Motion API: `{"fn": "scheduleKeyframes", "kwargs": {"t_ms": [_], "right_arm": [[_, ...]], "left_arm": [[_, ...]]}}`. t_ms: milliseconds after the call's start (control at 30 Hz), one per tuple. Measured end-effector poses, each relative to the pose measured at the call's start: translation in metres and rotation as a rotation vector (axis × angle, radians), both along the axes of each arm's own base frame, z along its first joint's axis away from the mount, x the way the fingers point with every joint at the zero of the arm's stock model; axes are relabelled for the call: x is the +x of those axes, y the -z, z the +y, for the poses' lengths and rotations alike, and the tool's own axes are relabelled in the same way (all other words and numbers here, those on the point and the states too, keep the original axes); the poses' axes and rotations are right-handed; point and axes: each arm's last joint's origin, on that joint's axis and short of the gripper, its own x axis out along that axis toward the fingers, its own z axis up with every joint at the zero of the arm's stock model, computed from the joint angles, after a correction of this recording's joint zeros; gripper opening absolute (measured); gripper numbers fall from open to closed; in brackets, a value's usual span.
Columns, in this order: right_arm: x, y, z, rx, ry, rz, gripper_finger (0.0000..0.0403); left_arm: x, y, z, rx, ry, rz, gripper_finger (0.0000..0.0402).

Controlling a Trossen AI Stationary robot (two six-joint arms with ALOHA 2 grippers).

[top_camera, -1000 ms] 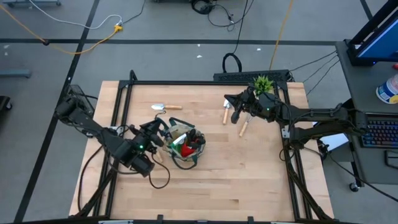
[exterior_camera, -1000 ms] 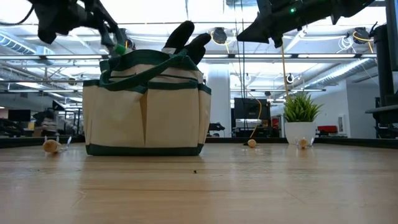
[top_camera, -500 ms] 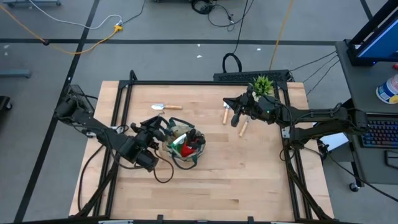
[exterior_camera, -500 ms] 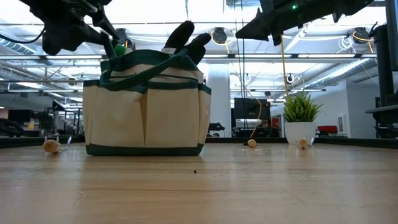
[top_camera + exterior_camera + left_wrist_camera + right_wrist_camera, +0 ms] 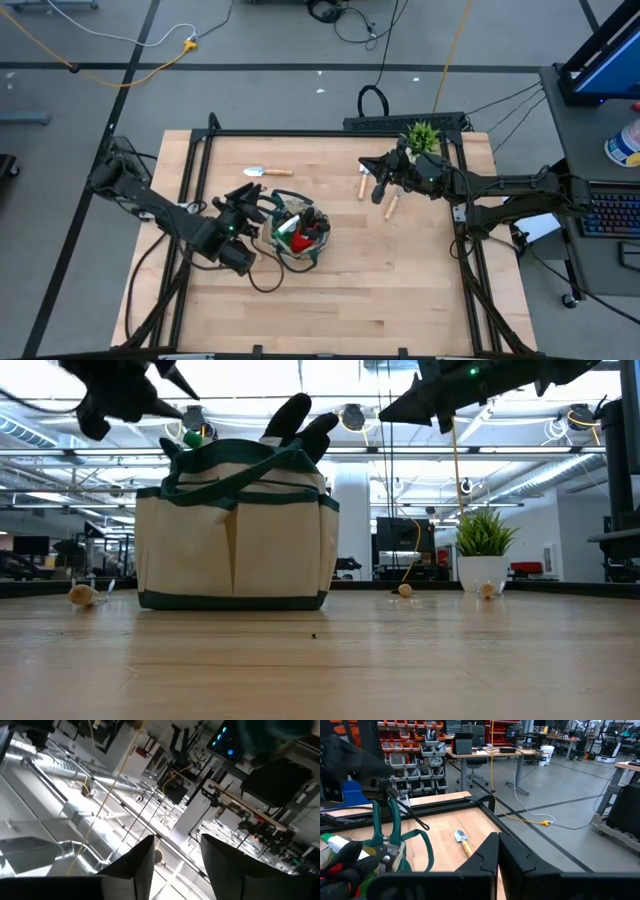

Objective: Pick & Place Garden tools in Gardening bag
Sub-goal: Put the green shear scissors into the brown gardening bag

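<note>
left gripper (image 5: 255, 203) – open wider now, empty, beside bag (image 5: 300, 237) | right gripper (image 5: 376, 182) – closed, unmoved | wooden desk (image 5: 400, 280), grey floor around

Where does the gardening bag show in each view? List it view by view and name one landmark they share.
High view: gardening bag, left of the table's centre.
Low view: gardening bag, left of centre, standing upright.
Left wrist view: not recognisably in it.
Right wrist view: gardening bag, close by, cut off by the picture's edge.
Landmark: the red-and-black glove sticking out of the bag's top, in all three.
</note>
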Motion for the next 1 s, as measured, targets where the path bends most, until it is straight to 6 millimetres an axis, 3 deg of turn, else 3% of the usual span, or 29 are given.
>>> {"fn": "scheduleKeyframes", "kwargs": {"t_ms": [267,467,567,767,1000], "right_arm": [[0.000,0.000,0.000,0.000,0.000,0.000,0.0000],[0.000,0.000,0.000,0.000,0.000,0.001,0.0000],[0.000,0.000,0.000,0.000,0.000,0.000,0.0000],[0.000,0.000,0.000,0.011,0.001,-0.005,0.0000],[0.000,0.000,0.000,0.013,0.002,-0.006,0.0000]], "left_arm": [[-0.014,-0.024,0.008,-0.044,-0.009,-0.165,0.0175],[-0.044,-0.056,0.024,-0.227,-0.032,-0.577,0.0175],[-0.057,-0.066,0.031,-0.433,-0.044,-0.812,0.0175],[-0.064,-0.082,0.035,-1.012,-0.101,-1.310,0.0175],[-0.068,-0.085,0.040,-1.620,-0.354,-1.678,0.0175]]}}
